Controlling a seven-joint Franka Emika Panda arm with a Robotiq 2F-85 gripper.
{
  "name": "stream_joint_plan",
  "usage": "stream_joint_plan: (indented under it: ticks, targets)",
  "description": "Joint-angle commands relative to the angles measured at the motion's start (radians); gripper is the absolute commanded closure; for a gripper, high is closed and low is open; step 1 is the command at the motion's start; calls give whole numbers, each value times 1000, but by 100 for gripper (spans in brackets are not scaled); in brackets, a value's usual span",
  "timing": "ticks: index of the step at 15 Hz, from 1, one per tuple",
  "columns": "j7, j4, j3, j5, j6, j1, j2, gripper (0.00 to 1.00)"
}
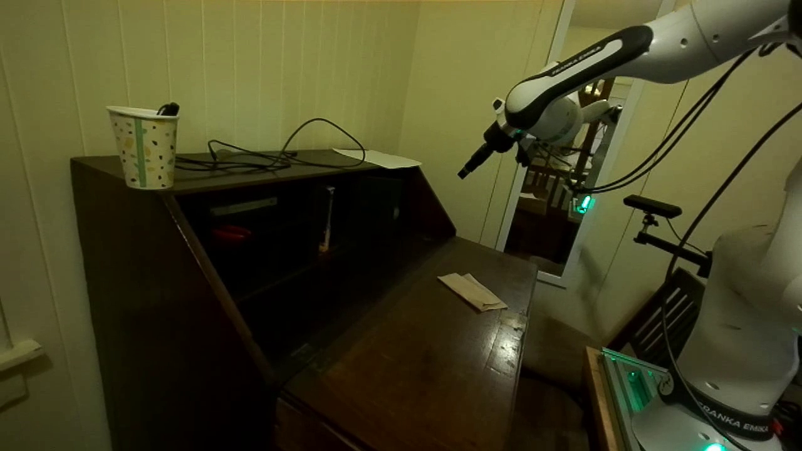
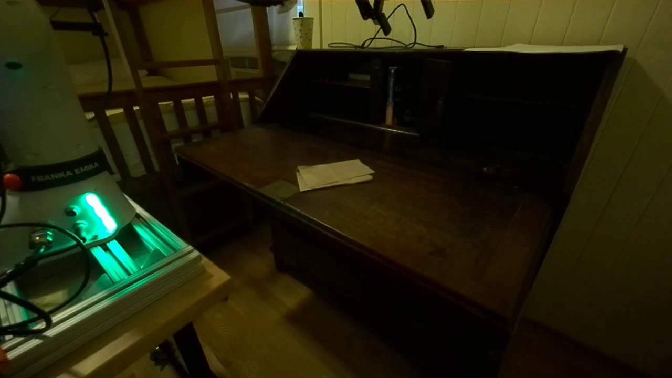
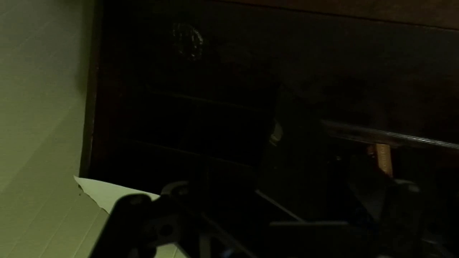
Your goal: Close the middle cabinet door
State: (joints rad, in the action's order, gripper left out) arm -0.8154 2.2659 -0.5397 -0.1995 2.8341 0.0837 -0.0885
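1 relation is driving this: middle cabinet door (image 2: 437,100) is lying below and beyond the end effector (image 2: 408,20), long axis running upright, hanging open by mid back edge of the tabletop (image 2: 420,236). Jaws are standing wide apart, gripping nothing visible. Next move is likely needing a descent plus forward reach.

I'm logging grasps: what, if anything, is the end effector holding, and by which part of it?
Nothing is held: the end effector is open, its fingers apart with no object between them, clear of the middle cabinet door.
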Motion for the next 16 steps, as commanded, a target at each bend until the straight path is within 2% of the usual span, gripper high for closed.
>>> stream_joint_plan:
  ticks: [1,2,4,5,6,7,9,12,14,16]
  targets:
    - [-49,-199,-8,-169,-65,-27,192,0]
    - [-111,-249,9,-268,-116,-21,225,0]
    - [-184,-363,38,-393,-220,22,309,0]
    - [-194,-415,41,-416,-275,39,348,0]
    - [-157,-451,24,-376,-305,42,385,0]
    - [-112,-329,151,-297,-214,122,274,0]
    - [-106,-392,154,-286,-251,145,328,0]
    - [-103,-414,156,-280,-255,153,353,0]
    - [-166,-427,198,-325,-217,183,363,0]
    - [-243,-464,292,-389,-193,272,385,0]
